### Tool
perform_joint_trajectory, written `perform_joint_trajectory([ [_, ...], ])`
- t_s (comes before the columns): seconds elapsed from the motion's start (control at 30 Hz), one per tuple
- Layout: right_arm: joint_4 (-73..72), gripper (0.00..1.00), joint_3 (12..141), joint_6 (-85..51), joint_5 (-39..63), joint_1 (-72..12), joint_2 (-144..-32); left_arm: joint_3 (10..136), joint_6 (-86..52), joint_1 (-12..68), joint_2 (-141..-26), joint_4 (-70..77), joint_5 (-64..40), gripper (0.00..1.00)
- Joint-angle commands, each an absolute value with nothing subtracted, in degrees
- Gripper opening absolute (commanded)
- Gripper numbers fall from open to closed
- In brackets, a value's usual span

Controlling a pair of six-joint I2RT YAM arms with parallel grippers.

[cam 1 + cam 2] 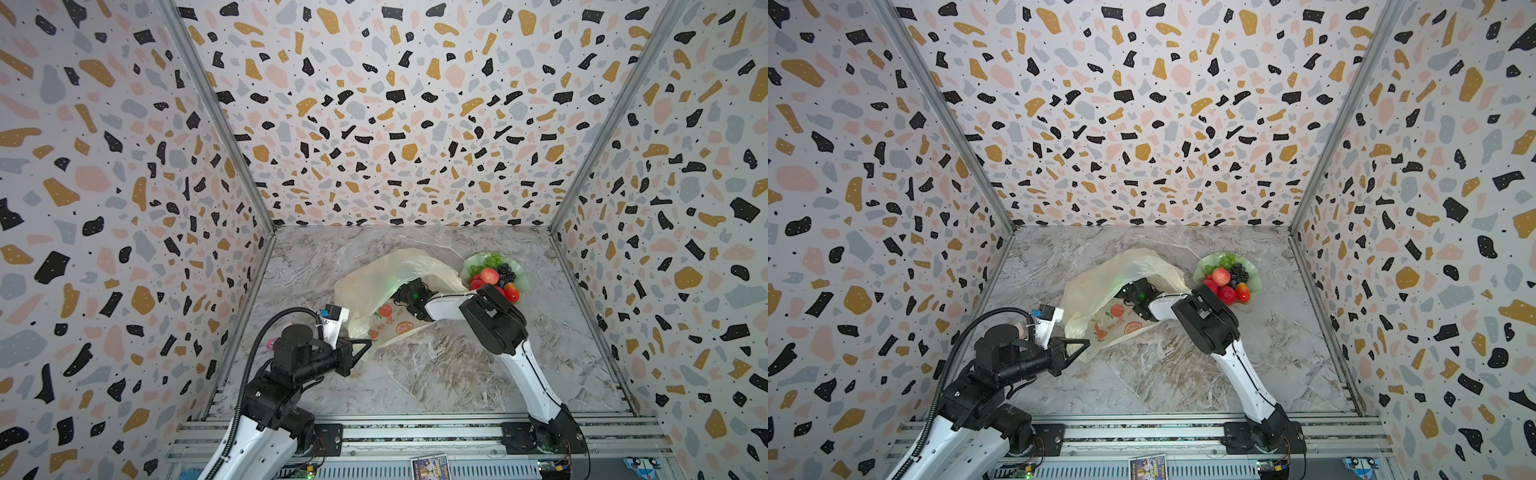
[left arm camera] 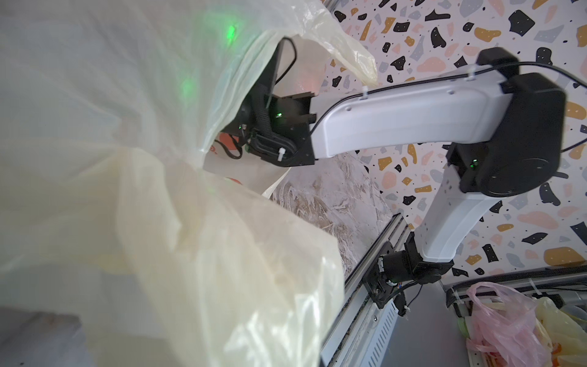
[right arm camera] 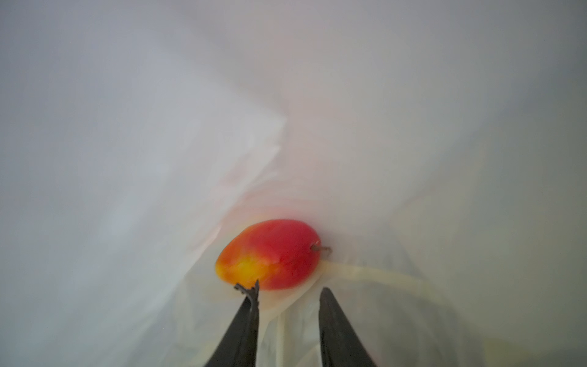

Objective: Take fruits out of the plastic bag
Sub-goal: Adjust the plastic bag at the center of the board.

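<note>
the bag point(image 1: 386, 278) lay on the table point(image 1: 436, 365), its edge pinched tight by the left gripper point(image 1: 368, 343). the right gripper point(image 3: 289, 287) was inside it, jaws partly apart, nothing held. 1 mango point(image 3: 273, 254) lay just before it. other fruits point(image 1: 489, 275) were piled in the dish point(image 1: 472, 263).

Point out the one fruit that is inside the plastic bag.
The red-yellow mango, lying inside the plastic bag just ahead of the right pincer; the other fruits sit on the green dish.

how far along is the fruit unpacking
Done: several fruits already sit in the green dish. In hand: the left gripper holds the bag open while the right gripper, jaws apart, faces a red-yellow fruit inside. To do: grab it and carry it out.
</note>
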State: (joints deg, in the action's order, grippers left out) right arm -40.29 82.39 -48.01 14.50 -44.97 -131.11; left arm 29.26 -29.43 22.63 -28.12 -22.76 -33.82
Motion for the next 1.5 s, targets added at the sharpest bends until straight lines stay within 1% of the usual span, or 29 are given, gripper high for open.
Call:
perform_joint_trajectory([
  [0.0,-40.0,0.34,75.7,-36.7,15.7,-45.2,-118.1,33.2,-28.1,22.9,-30.9,-20.5,-38.0,0.00],
  [0.13,-33.5,0.37,67.5,-28.1,15.9,-45.6,-107.5,37.8,-24.0,22.9,-33.2,-26.3,-42.7,0.00],
  [0.2,-27.0,0.43,66.7,-21.2,15.2,-46.7,-103.6,39.6,-23.1,22.9,-33.1,-28.3,-45.3,0.00],
  [0.3,-19.1,0.49,67.3,-10.9,13.1,-49.3,-100.9,39.5,-23.8,22.9,-31.8,-27.8,-49.4,0.00],
  [0.37,-15.4,0.50,68.5,-5.6,11.5,-50.9,-100.7,38.3,-23.9,22.9,-30.8,-27.8,-50.2,0.00],
  [0.47,-13.3,0.54,69.6,-1.9,10.1,-52.4,-102.2,35.8,-23.7,22.9,-29.8,-28.0,-49.3,0.00],
  [0.6,-13.5,0.60,72.1,-3.2,10.2,-53.8,-106.6,33.1,-25.9,22.9,-28.1,-24.5,-50.5,0.00],
  [0.67,-13.8,0.63,73.8,-5.0,9.5,-54.7,-109.2,31.4,-28.6,22.9,-26.6,-20.0,-51.7,0.00],
  [0.77,-17.3,0.66,75.6,-8.2,11.4,-55.6,-112.5,29.4,-32.5,22.9,-25.3,-13.4,-53.5,0.00],
  [0.87,-22.1,0.73,76.5,-13.3,11.8,-56.2,-115.4,29.6,-31.6,22.9,-26.6,-13.5,-54.1,0.00],
  [0.97,-26.1,0.77,78.0,-18.6,11.8,-56.2,-119.5,31.7,-28.4,22.9,-29.5,-16.2,-53.6,0.00],
  [1.03,-28.5,0.77,78.9,-21.1,12.7,-56.0,-121.9,34.9,-27.0,22.9,-31.9,-17.7,-50.7,0.00],
  [1.1,-30.6,0.77,79.4,-23.1,12.9,-55.6,-123.5,40.9,-25.2,22.9,-35.2,-19.1,-48.3,0.00],
  [1.23,-32.8,0.76,80.9,-26.3,13.4,-54.2,-124.6,60.4,-14.5,22.9,-45.6,-32.1,-42.5,0.00],
  [1.33,-33.6,0.77,81.3,-26.9,14.6,-53.5,-123.7,72.8,-10.5,23.9,-52.9,-40.9,-37.7,0.00],
  [1.4,-34.3,0.77,80.0,-26.8,14.7,-53.4,-122.3,77.1,-8.4,25.3,-55.7,-44.4,-36.3,0.00],
  [1.43,-35.4,0.77,78.6,-27.1,14.4,-53.3,-121.4,76.3,-4.8,25.6,-55.9,-46.5,-36.1,0.00],
  [1.47,-37.1,0.77,77.0,-27.5,14.3,-53.1,-120.7,73.6,-3.5,25.6,-55.9,-48.0,-30.7,0.00],
])
